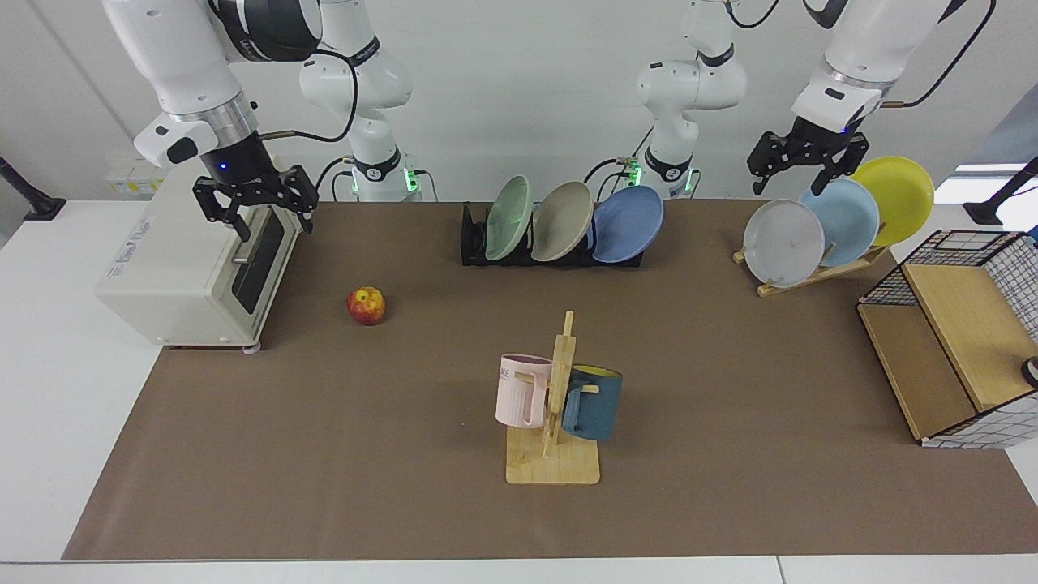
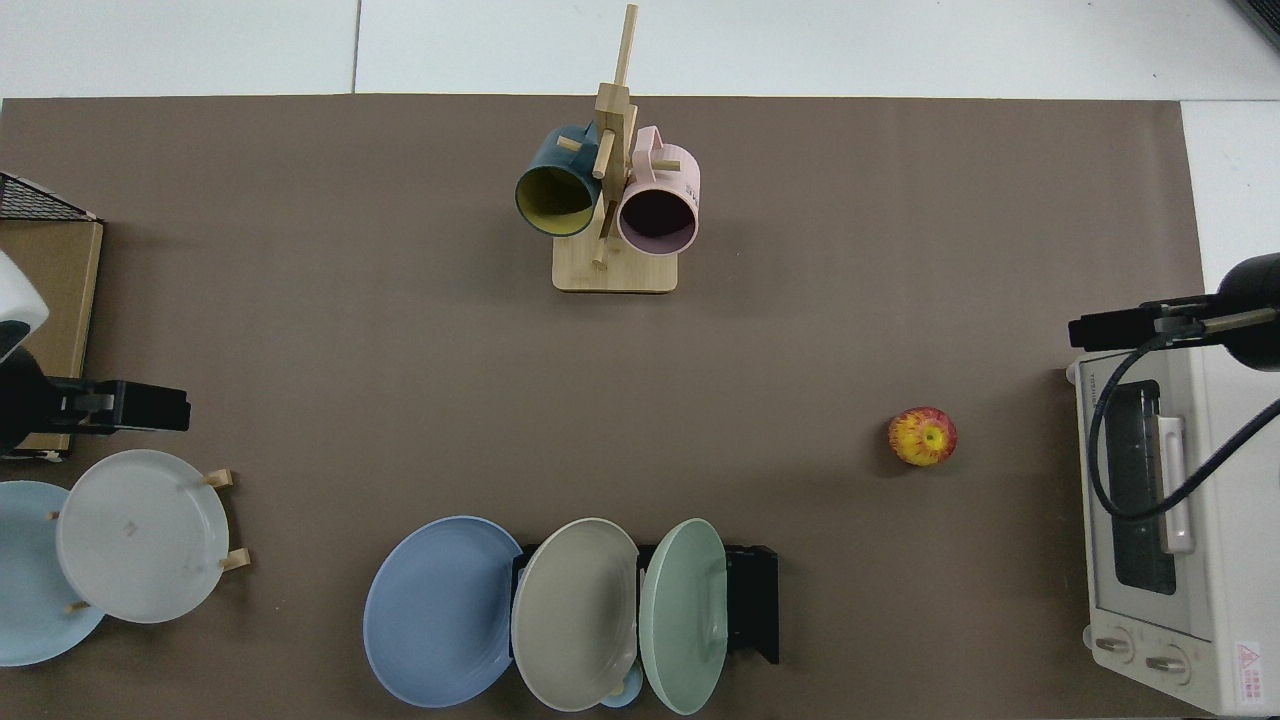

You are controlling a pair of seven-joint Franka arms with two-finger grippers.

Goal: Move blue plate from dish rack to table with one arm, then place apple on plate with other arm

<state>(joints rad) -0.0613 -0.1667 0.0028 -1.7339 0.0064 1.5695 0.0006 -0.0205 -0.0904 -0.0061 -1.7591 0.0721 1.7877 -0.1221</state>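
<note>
You have both arms up and parked, and nothing of the task is done yet. The blue plate (image 1: pixel 628 224) leans in the last slot of the dish rack (image 1: pixel 473 235), upper centre of the facing view, overlapping the beige plate (image 1: pixel 562 221) beside it; that slant leaves its upper rim exposed for a pinch.

Your right gripper (image 1: pixel 255 203) hangs at the upper left over the toaster oven (image 1: pixel 190 264), fingers spread wide and holding nothing. Your left gripper (image 1: pixel 805 162) hovers at the upper right just above the pale plates on the wooden stand (image 1: pixel 819 272), also spread and empty.

The apple (image 1: pixel 366 306) sits alone on the brown mat of the table (image 1: pixel 324 454), left of centre, well apart from the rack. The open mat in front of the mug tree (image 1: pixel 556 405) looks like your likeliest spot for the plate.
</note>
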